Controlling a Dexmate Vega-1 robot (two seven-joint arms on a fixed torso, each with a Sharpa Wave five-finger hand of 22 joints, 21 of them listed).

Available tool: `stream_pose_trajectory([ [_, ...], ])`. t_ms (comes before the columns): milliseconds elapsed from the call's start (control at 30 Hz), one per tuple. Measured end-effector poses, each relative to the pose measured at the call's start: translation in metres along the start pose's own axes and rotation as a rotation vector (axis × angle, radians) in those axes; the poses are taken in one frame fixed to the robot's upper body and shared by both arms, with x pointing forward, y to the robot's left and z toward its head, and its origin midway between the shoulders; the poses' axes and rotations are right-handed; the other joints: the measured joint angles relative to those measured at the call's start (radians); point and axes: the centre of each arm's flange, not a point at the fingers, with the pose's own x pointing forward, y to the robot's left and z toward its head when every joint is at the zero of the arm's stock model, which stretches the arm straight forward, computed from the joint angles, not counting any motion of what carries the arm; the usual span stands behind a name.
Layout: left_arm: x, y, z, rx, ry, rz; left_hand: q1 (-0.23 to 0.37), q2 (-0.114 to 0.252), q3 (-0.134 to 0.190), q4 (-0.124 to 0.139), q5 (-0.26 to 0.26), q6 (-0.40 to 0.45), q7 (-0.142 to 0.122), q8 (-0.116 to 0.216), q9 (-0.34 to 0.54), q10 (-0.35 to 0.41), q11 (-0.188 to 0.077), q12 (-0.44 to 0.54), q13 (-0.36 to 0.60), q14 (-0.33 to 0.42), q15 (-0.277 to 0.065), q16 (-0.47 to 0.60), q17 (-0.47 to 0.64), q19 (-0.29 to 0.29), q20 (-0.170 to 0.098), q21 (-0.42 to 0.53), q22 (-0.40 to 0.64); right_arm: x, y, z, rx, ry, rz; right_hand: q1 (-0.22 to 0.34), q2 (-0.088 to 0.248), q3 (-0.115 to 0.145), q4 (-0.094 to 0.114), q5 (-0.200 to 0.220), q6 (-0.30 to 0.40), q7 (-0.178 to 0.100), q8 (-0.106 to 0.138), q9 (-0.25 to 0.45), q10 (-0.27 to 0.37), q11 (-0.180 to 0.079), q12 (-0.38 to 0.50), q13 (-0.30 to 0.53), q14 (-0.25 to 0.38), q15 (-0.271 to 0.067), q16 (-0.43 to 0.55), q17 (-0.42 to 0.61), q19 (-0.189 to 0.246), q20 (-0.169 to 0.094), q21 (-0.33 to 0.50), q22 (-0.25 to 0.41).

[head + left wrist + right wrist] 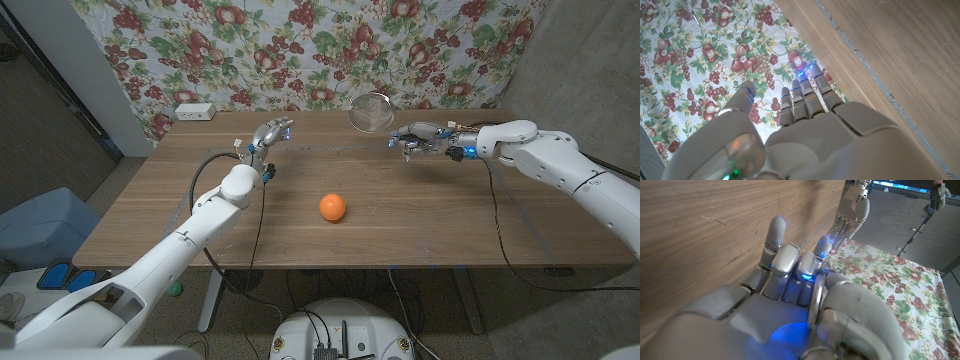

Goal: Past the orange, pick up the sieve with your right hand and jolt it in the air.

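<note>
The orange (333, 207) lies on the wooden table (440, 230) near its middle. Past it, over the far edge, a round metal sieve (371, 110) hangs in the air with its mesh bowl raised against the floral cloth. My right hand (417, 137) grips its thin handle (815, 300), which runs between my curled fingers and thumb in the right wrist view. My left hand (270, 133) is over the far left part of the table with its fingers (805, 97) stretched out and apart, holding nothing. It also appears across the table as the left hand (855, 205) in the right wrist view.
A white box (195, 111) sits at the table's far left corner. A floral cloth (300, 50) hangs behind the table. Black cables (498, 220) trail from both arms over the tabletop. A blue bin (40, 225) stands on the floor at the left.
</note>
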Motion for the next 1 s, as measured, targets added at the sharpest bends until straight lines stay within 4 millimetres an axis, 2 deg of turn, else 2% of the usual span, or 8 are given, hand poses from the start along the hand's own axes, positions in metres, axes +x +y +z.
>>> stream_pose_trajectory([
  [700,-0.003,0.002,-0.002,0.001,0.003,0.001,0.0,0.0,0.0,0.0,0.0,0.0,0.0,0.0,0.0,0.0,0.0,0.0,0.0,0.0,0.0,0.0,0.0,0.0,0.0,-0.004,0.0,0.012,0.005,0.002,-0.057,0.19,0.041,0.0,0.0,0.004,-0.004,0.0,0.0,0.0,-0.006,-0.03,-0.009,0.009,-0.051,-0.053,-0.002,-0.002,0.0,0.0,0.0,0.0,0.0,0.0],
  [1000,-0.003,0.003,-0.002,0.0,0.004,0.002,0.0,0.0,0.0,0.0,0.0,0.0,0.0,0.0,0.0,0.0,0.0,0.0,0.0,0.0,0.0,0.0,0.0,0.0,0.0,-0.004,0.0,0.017,0.007,0.0,-0.065,0.238,0.045,0.0,0.0,0.01,-0.01,0.0,0.0,0.0,-0.006,-0.037,-0.009,0.009,-0.058,-0.051,-0.004,-0.004,0.0,0.0,0.0,0.0,0.0,0.0],
])
